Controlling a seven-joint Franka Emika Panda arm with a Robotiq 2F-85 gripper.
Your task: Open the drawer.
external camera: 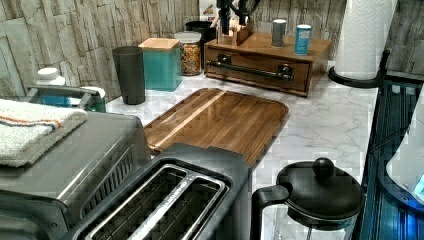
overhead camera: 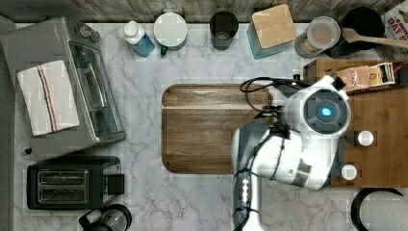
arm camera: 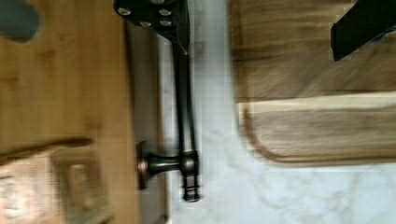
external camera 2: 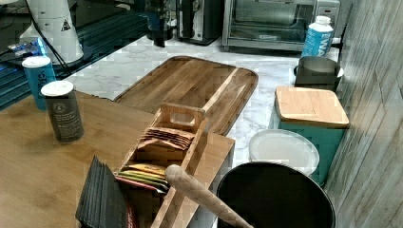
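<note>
In the left view the drawer (external camera: 260, 70) sits shut at the upper centre of the frame, its handle (external camera: 250, 70) lying along its front, and in the wrist view the left one of the spread fingers (arm camera: 261, 21) is above that handle (arm camera: 186, 98).

Closed drawer (external camera: 255, 71) behind cutting board (external camera: 220, 120)
</note>
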